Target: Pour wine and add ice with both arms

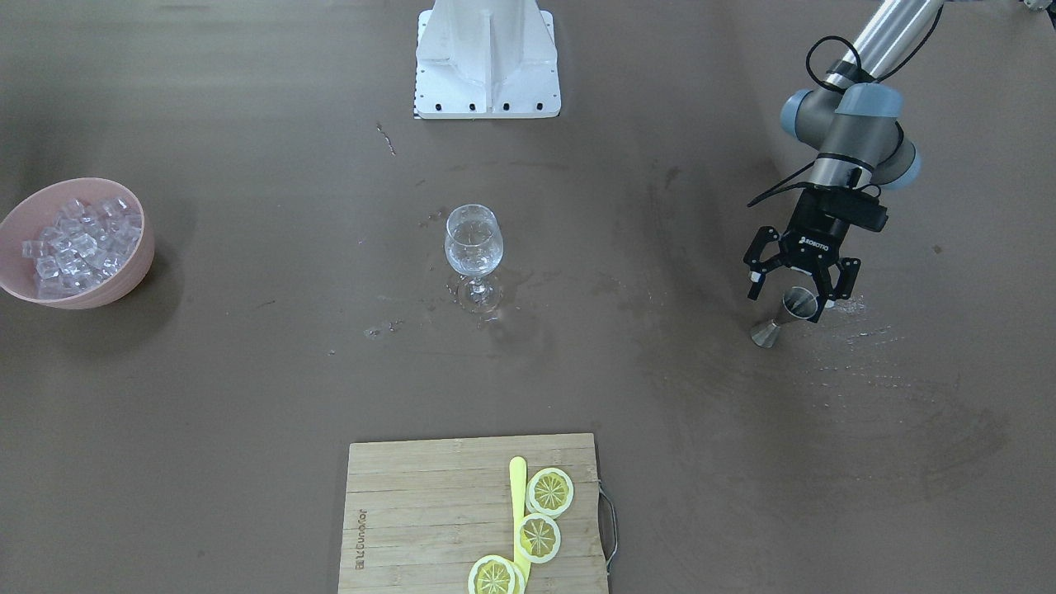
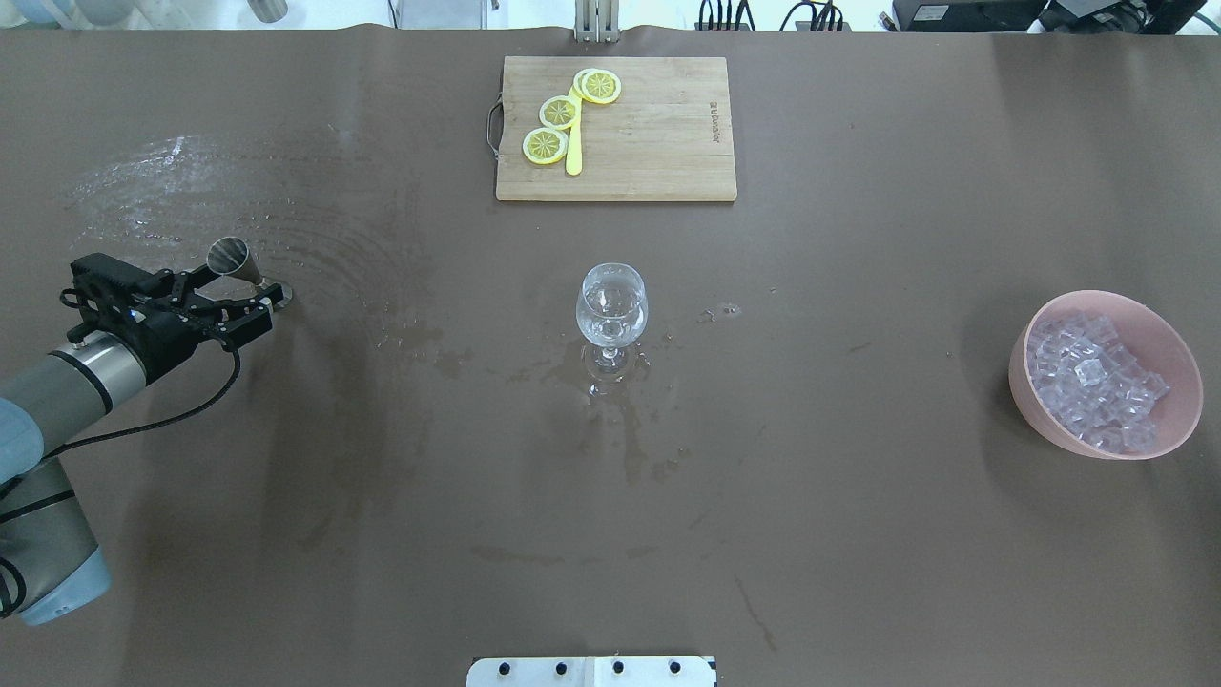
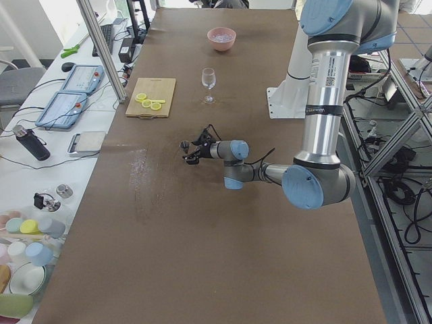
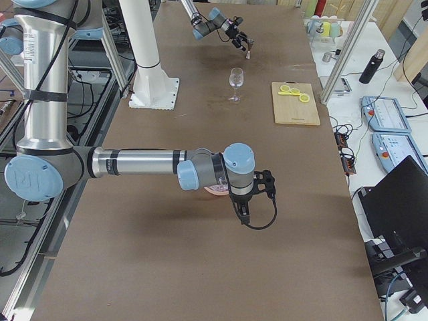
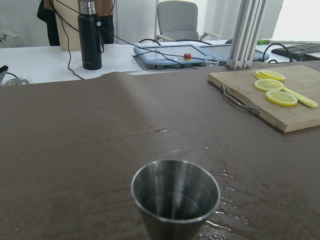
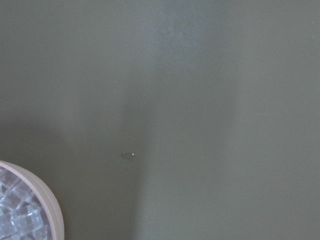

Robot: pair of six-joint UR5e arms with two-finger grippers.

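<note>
A steel jigger (image 1: 780, 320) stands on the table at the robot's left. My left gripper (image 1: 790, 299) is open, one finger on each side of the jigger's upper cup. The left wrist view shows the empty cup (image 5: 175, 195) close up. A clear stemmed glass (image 1: 473, 247) stands mid-table with wet spots around its foot. The ice (image 1: 78, 239) fills a pink bowl (image 1: 124, 285) at the robot's right. My right gripper (image 4: 257, 194) shows only in the exterior right view, hanging above the bowl; it is open. The right wrist view catches the bowl's rim (image 6: 52, 210).
A wooden cutting board (image 1: 429, 511) with lemon slices (image 1: 549, 492) and a yellow knife lies at the far side from the robot. The white stand (image 1: 487, 58) sits at the robot's edge. Water streaks wet the table beyond the jigger (image 2: 234, 258).
</note>
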